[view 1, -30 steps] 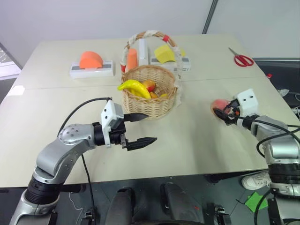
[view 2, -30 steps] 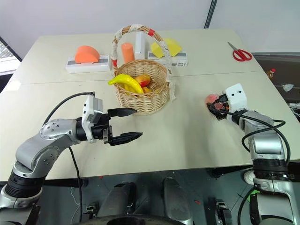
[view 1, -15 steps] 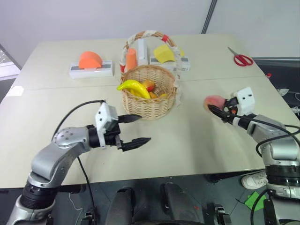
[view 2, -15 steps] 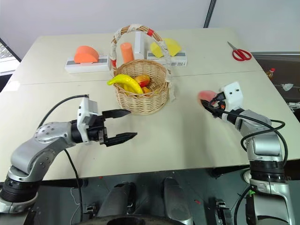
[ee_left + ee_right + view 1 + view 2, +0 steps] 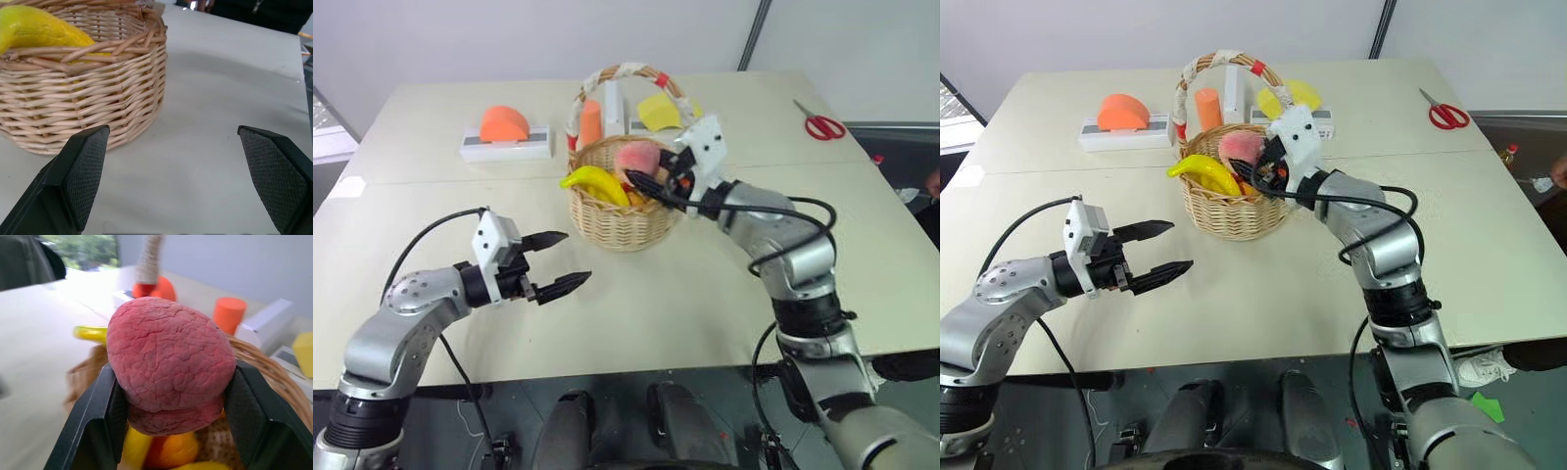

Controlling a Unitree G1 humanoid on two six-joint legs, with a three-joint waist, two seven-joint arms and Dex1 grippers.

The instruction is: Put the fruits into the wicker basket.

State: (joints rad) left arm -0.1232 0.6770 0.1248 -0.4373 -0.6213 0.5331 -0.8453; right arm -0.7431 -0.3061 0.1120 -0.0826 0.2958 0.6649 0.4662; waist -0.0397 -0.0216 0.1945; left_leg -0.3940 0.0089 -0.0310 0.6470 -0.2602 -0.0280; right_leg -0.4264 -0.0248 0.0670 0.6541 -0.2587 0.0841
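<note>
The round tan wicker basket (image 5: 619, 223) stands mid-table under its taped arched handle (image 5: 628, 70). Inside it lie the yellow banana (image 5: 594, 181) and an orange-yellow fruit (image 5: 168, 450). My right gripper (image 5: 642, 168) is shut on the pink-red peach (image 5: 636, 156) and holds it just above the basket's opening, under the handle. In the right wrist view the peach (image 5: 168, 364) sits squeezed between both fingers. My left gripper (image 5: 572, 258) hovers open and empty over the table, left of and nearer than the basket, its fingers (image 5: 83, 176) pointing toward the basket's wall (image 5: 88, 107).
Behind the basket stand an orange half-round block (image 5: 504, 125) on a white base, an orange cylinder (image 5: 589, 122) and a yellow block (image 5: 658, 111). Red scissors (image 5: 819, 124) lie at the far right of the table.
My right gripper closed on the peach and carried it left and up, from the table's right side to above the basket. My left gripper drew back to the left, still open.
</note>
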